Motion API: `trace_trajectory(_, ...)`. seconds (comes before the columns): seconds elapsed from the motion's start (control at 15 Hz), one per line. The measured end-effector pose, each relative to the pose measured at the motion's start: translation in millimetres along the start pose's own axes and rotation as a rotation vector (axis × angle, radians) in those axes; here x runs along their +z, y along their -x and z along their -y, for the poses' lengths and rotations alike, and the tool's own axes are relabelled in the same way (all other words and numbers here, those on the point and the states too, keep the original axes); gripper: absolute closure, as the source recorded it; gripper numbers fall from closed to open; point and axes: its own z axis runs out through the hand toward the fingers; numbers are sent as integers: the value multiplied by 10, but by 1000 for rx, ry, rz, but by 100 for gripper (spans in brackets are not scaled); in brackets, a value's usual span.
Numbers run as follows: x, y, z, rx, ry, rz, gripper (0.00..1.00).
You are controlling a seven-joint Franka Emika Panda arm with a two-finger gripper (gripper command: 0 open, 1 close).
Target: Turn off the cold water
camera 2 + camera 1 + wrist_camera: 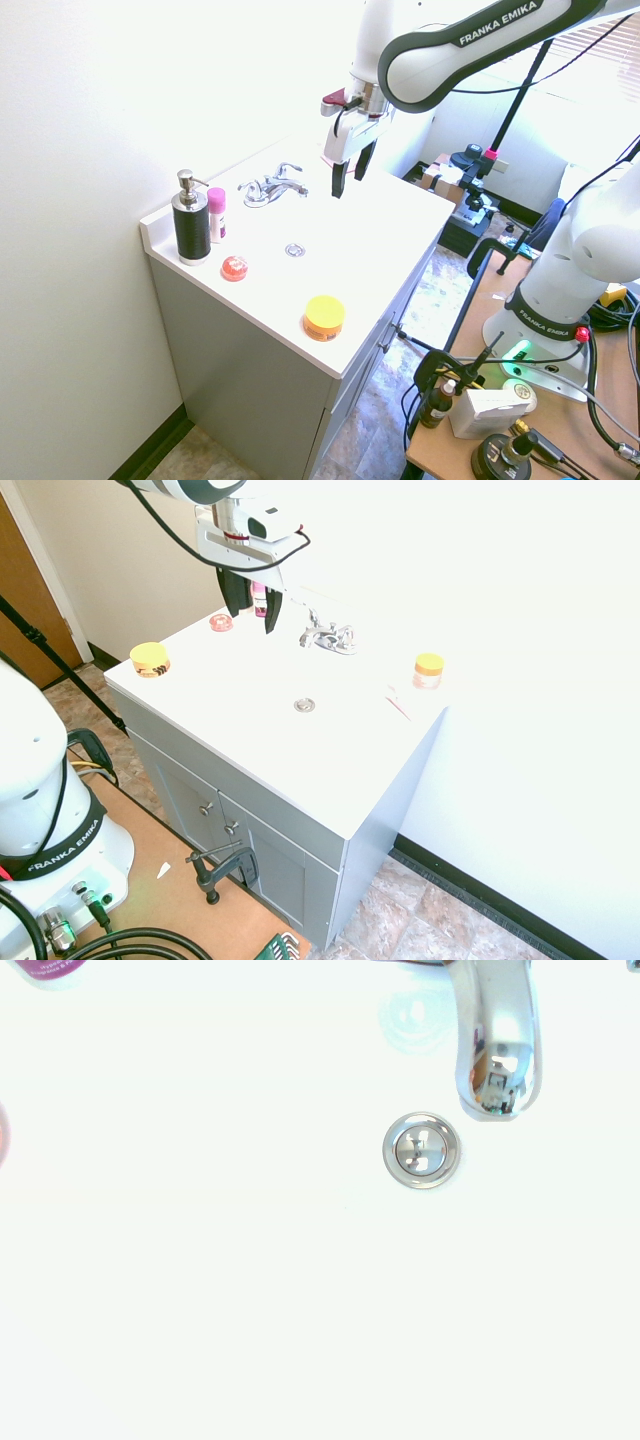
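Claw (254,612) parted, I'd push the right-hand lever (288,167) near its tip, expecting slick, firm metal.

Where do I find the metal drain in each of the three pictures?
First exterior view: the drain is near the middle, below the faucet.
Second exterior view: left of the middle, below the faucet's spout.
Wrist view: upper part, right of the middle, just beside the tip of the spout.
Shared landmark: the chrome spout, which shows in all three.
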Motion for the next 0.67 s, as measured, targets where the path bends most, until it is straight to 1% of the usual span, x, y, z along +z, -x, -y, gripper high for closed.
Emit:
trace_trajectory(0.13, 1, -9, 7, 8, -6, -6, 0)
trace_trajectory(0.27, 28, -105, 18, 53, -25, -52, 0)
trace_trajectory(0.47, 196, -417, 35, 128, -45, -134, 0)
trace_trajectory(0.67, 320, -809, 146, 170, -50, -194, 0)
